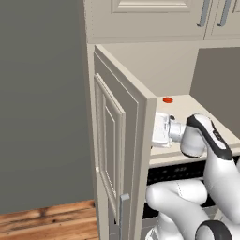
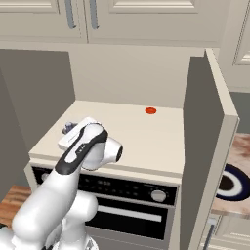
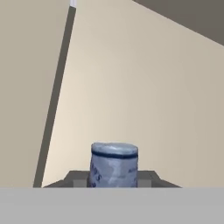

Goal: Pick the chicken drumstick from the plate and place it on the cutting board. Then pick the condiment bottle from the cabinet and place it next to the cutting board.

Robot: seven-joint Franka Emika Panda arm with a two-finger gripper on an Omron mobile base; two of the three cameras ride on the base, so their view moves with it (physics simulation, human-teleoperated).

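Observation:
The condiment bottle's light blue-grey cap [image 3: 114, 162] stands close in the hand view, between my two dark fingertips [image 3: 77, 179]. My gripper [image 3: 114, 178] is shut on the bottle, whose body is hidden below. From the right base view, the gripper [image 2: 68, 128] reaches over the left part of the cabinet's cream shelf [image 2: 141, 134]. The open panelled door [image 1: 117, 140] hides the fingers in the left base view. The plate [image 2: 239, 181] lies on the marbled counter, half behind the door. The chicken drumstick and the cutting board are out of view.
A small red disc [image 2: 151, 111] lies at the back of the shelf. The cabinet's open door [image 2: 202, 146] stands to the right of the arm. An oven front with a knob [image 2: 158, 196] sits under the shelf. Upper cabinets with paired handles [image 2: 80, 14] hang above.

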